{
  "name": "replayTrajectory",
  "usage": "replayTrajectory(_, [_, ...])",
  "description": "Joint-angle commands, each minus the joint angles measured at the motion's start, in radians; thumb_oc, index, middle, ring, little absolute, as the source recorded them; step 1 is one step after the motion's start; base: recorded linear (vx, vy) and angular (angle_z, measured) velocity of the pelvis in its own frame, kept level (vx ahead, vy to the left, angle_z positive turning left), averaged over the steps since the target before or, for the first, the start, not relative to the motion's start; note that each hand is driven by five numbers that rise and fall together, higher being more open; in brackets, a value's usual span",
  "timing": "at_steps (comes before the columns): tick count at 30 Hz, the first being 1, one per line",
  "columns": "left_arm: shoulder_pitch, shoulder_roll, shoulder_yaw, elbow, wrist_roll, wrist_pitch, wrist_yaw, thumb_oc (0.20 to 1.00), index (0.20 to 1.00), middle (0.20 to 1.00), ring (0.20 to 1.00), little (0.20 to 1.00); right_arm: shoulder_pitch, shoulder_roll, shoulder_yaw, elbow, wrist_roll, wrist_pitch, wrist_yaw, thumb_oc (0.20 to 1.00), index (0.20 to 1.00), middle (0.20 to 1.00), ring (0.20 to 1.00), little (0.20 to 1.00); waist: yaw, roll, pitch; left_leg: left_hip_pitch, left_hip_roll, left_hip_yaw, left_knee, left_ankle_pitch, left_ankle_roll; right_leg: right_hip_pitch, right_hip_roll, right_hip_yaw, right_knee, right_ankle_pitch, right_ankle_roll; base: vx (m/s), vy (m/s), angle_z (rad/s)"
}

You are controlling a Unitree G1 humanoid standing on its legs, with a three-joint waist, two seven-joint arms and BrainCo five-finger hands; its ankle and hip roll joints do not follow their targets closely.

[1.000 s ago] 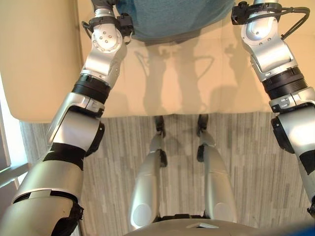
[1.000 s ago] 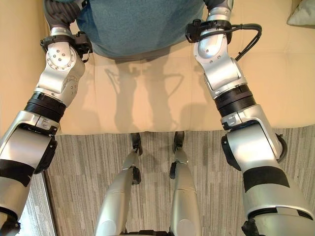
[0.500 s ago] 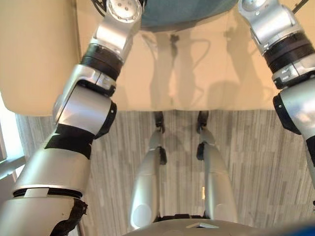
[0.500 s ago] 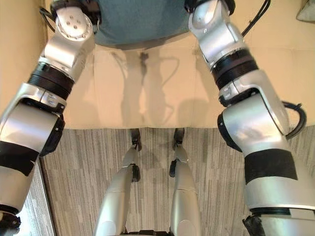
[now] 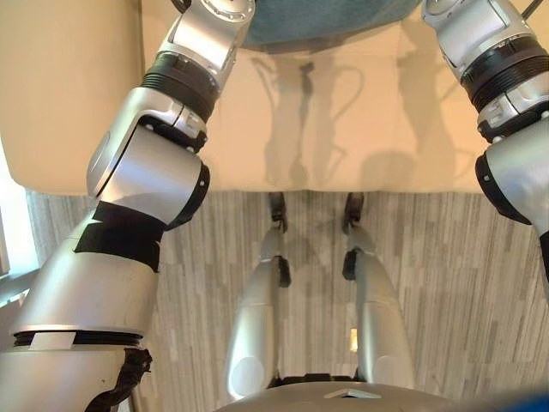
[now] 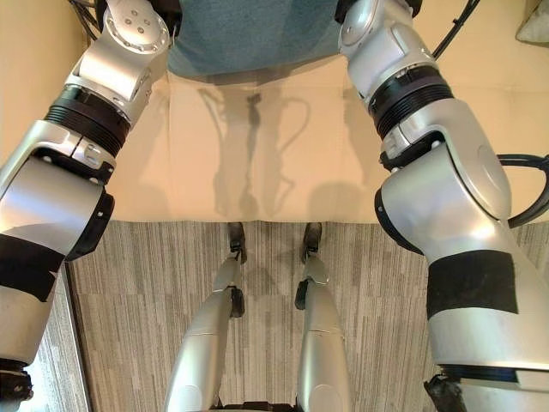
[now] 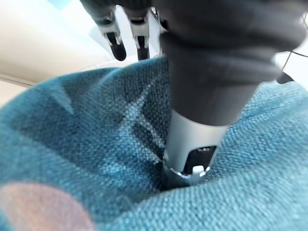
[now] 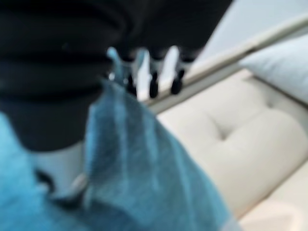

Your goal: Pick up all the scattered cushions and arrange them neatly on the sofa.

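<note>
Cushion [image 6: 249,34], teal, at 12 o'clock over sofa [image 6: 257,146]; being let go at each end by left hand [image 7: 192,144] and right hand [image 8: 53,159], thumbs still against fabric; pale cushion [image 8: 284,67] at 2 o'clock.

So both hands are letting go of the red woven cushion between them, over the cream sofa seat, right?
Not red: the woven cushion is teal blue, as the right eye view and both wrist views show. The rest stands: the left hand and right hand are letting go of it on either side over the cream sofa seat.
</note>
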Motion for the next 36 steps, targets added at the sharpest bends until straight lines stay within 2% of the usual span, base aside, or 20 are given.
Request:
replayTrajectory(1, [-0.09, -0.066, -0.027, 0.07, 0.104, -0.034, -0.01, 1.0, 1.0, 1.0, 1.0, 1.0, -0.022, 0.048, 0.018, 0.053, -0.046, -0.018, -0.044, 1.0, 1.0, 1.0, 1.0, 1.0, 0.008, -0.023, -0.098, 0.053, 0.007, -0.024, -0.01, -0.159, -0.099, 0.084, -0.017, 0.014, -0.132, -0.093, 0.096, 0.0, 0.0, 0.0])
replayTrajectory(5, [-0.09, -0.006, -0.023, 0.087, 0.087, -0.039, -0.024, 1.0, 1.0, 1.0, 1.0, 1.0, -0.019, 0.0, 0.021, 0.054, -0.031, -0.019, -0.038, 1.0, 1.0, 1.0, 1.0, 1.0, 0.008, -0.025, -0.113, 0.067, 0.008, -0.023, -0.017, -0.161, -0.098, 0.094, -0.015, 0.016, -0.134, -0.093, 0.097, -0.01, 0.006, 0.0])
replayTrajectory(6, [-0.086, 0.015, -0.02, 0.082, 0.08, -0.041, -0.028, 1.0, 1.0, 1.0, 1.0, 1.0, -0.017, -0.015, 0.029, 0.052, -0.036, -0.015, -0.032, 1.0, 1.0, 1.0, 1.0, 1.0, 0.007, -0.027, -0.108, 0.06, 0.003, -0.015, -0.012, -0.137, -0.091, 0.087, -0.018, 0.01, -0.132, -0.069, 0.09, 0.0, 0.0, 0.0])
replayTrajectory(8, [-0.076, 0.047, -0.022, 0.083, 0.083, -0.042, -0.04, 1.0, 1.0, 1.0, 1.0, 1.0, -0.011, -0.038, 0.039, 0.055, -0.041, -0.014, -0.016, 1.0, 1.0, 1.0, 1.0, 1.0, 0.009, -0.028, -0.123, 0.084, 0.006, -0.022, -0.019, -0.164, -0.097, 0.11, -0.015, 0.021, -0.139, -0.094, 0.096, 0.0, 0.0, 0.0])
replayTrajectory(9, [-0.073, 0.056, -0.024, 0.088, 0.085, -0.043, -0.042, 1.0, 1.0, 1.0, 1.0, 1.0, -0.012, -0.044, 0.045, 0.061, -0.046, -0.013, -0.013, 1.0, 1.0, 1.0, 1.0, 1.0, 0.008, -0.029, -0.116, 0.075, 0.004, -0.012, -0.009, -0.141, -0.092, 0.105, -0.019, 0.011, -0.135, -0.072, 0.089, 0.0, 0.0, 0.0])
replayTrajectory(10, [-0.074, 0.056, -0.024, 0.089, 0.084, -0.043, -0.042, 1.0, 1.0, 1.0, 1.0, 1.0, -0.013, -0.043, 0.045, 0.062, -0.046, -0.013, -0.012, 1.0, 1.0, 1.0, 1.0, 1.0, 0.009, -0.028, -0.124, 0.087, 0.007, -0.021, -0.015, -0.164, -0.098, 0.116, -0.015, 0.019, -0.139, -0.096, 0.096, -0.08, 0.011, -0.01])
replayTrajectory(11, [-0.078, 0.071, -0.028, 0.101, 0.084, -0.042, -0.045, 1.0, 1.0, 1.0, 1.0, 1.0, -0.016, -0.05, 0.055, 0.074, -0.051, -0.011, -0.012, 1.0, 1.0, 1.0, 1.0, 1.0, 0.008, -0.029, -0.12, 0.078, 0.004, -0.012, -0.011, -0.142, -0.09, 0.109, -0.019, 0.012, -0.138, -0.071, 0.09, 0.0, 0.0, 0.0])
replayTrajectory(18, [-0.07, 0.117, -0.027, 0.11, 0.067, -0.043, -0.048, 1.0, 1.0, 1.0, 1.0, 1.0, -0.025, -0.098, 0.063, 0.093, -0.043, -0.014, -0.017, 1.0, 1.0, 1.0, 1.0, 1.0, 0.01, -0.026, -0.127, 0.086, 0.005, -0.011, -0.01, -0.143, -0.09, 0.118, -0.019, 0.013, -0.139, -0.07, 0.089, -0.01, 0.002, 0.0])
replayTrajectory(19, [-0.046, 0.149, -0.016, 0.108, 0.057, -0.049, -0.054, 1.0, 1.0, 1.0, 1.0, 1.0, -0.021, -0.153, 0.052, 0.087, -0.021, -0.022, -0.016, 1.0, 1.0, 1.0, 1.0, 1.0, 0.009, -0.029, -0.131, 0.092, 0.006, -0.01, -0.01, -0.143, -0.091, 0.128, -0.017, 0.014, -0.143, -0.071, 0.089, 0.0, 0.0, 0.0])
replayTrajectory(21, [-0.032, 0.159, -0.01, 0.095, 0.051, -0.052, -0.059, 1.0, 1.0, 1.0, 1.0, 1.0, -0.009, -0.178, 0.05, 0.077, -0.016, -0.023, -0.011, 1.0, 1.0, 1.0, 1.0, 1.0, 0.009, -0.029, -0.134, 0.099, 0.008, -0.01, -0.013, -0.144, -0.091, 0.134, -0.016, 0.013, -0.144, -0.073, 0.089, 0.0, 0.0, 0.0])
replayTrajectory(26, [0.083, 0.224, 0.01, -0.004, 0.082, -0.074, -0.111, 1.0, 1.0, 1.0, 1.0, 1.0, 0.091, -0.294, 0.017, -0.025, -0.046, -0.028, 0.032, 1.0, 1.0, 1.0, 1.0, 1.0, 0.008, -0.045, -0.14, 0.143, 0.012, -0.011, -0.005, -0.164, -0.092, 0.189, -0.018, 0.008, -0.151, -0.082, 0.089, 0.0, -0.003, -0.01])
replayTrajectory(33, [0.154, 0.254, 0.044, -0.08, 0.074, -0.095, -0.128, 1.0, 1.0, 1.0, 1.0, 1.0, 0.189, -0.34, -0.037, -0.145, -0.064, -0.044, 0.064, 1.0, 1.0, 1.0, 1.0, 1.0, 0.003, -0.055, -0.146, 0.146, 0.013, -0.008, 0.012, -0.172, -0.089, 0.201, -0.019, 0.003, -0.151, -0.082, 0.087, -0.01, -0.003, 0.0])
replayTrajectory(36, [0.247, 0.249, 0.092, -0.166, 0.075, -0.111, -0.13, 1.0, 1.0, 1.0, 1.0, 1.0, 0.287, -0.359, -0.096, -0.236, -0.066, -0.06, 0.084, 1.0, 1.0, 1.0, 1.0, 1.0, -0.001, -0.059, -0.154, 0.171, 0.018, -0.004, 0.013, -0.179, -0.088, 0.229, -0.019, 0.0, -0.154, -0.088, 0.085, 0.01, -0.001, 0.0])
